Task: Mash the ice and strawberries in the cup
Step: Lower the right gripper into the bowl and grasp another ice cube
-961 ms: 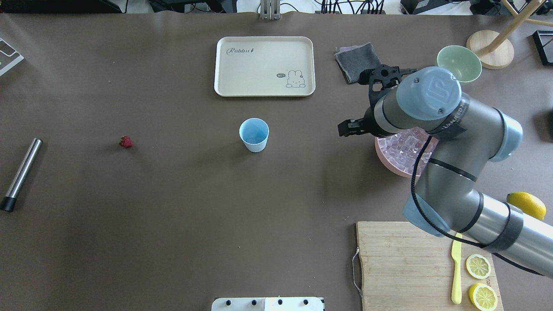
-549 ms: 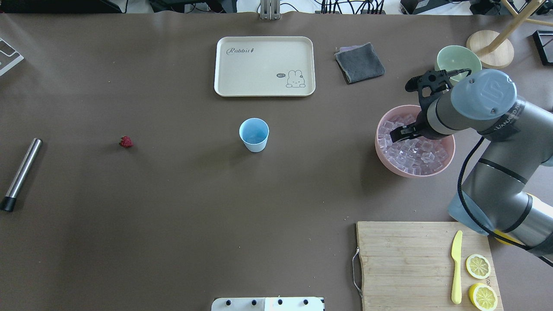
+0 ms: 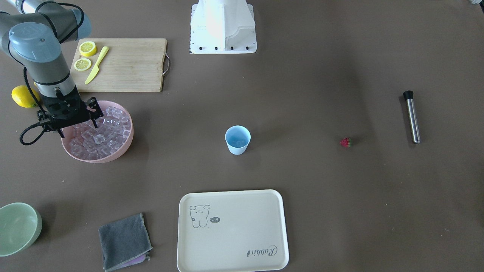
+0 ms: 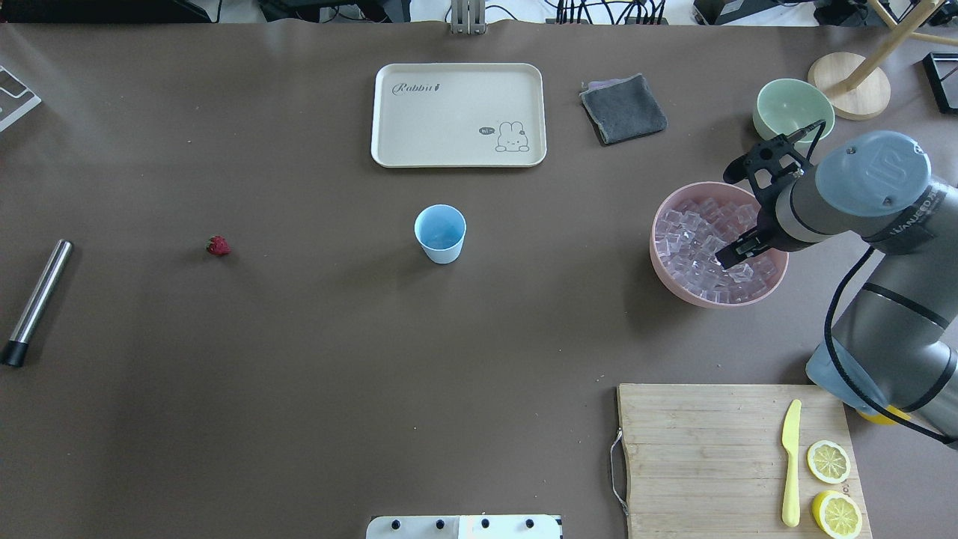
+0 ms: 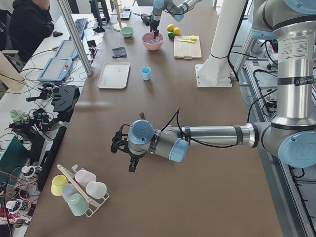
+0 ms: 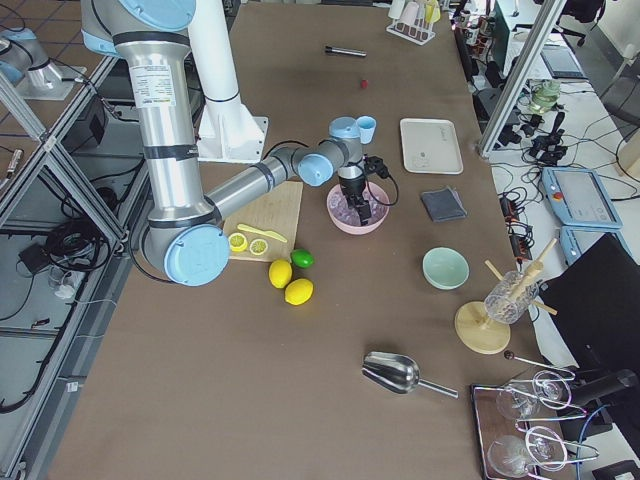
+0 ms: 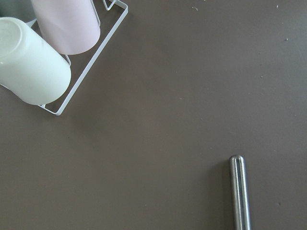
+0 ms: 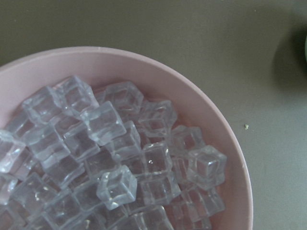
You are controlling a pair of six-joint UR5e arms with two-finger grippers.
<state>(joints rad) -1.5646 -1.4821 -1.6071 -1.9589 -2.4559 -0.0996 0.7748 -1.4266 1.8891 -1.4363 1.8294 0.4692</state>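
The light-blue cup (image 4: 440, 232) (image 3: 238, 139) stands upright mid-table. Far to its left lies the small red strawberry (image 4: 218, 245) (image 3: 345, 142). Clear ice cubes (image 4: 696, 239) (image 8: 115, 158) fill a pink bowl (image 4: 676, 287) (image 3: 113, 153) to the cup's right. My right gripper (image 4: 737, 251) (image 3: 72, 122) hangs open over the ice, fingers pointing down into the bowl, with nothing seen held. The left gripper (image 5: 117, 145) shows only in the exterior left view, beyond the table's left end; it is open and empty.
A steel muddler (image 4: 37, 299) (image 7: 239, 191) lies at the far left. A cream tray (image 4: 458, 114), grey cloth (image 4: 623, 108) and green bowl (image 4: 789, 108) sit at the back. A cutting board (image 4: 696, 449) with knife and lemon halves is front right. A cup rack (image 7: 72, 86) is near the left wrist.
The right arm swung rightward from the bowl's left side to over the bowl, and its gripper came down toward the ice. Cup and strawberry stayed put.
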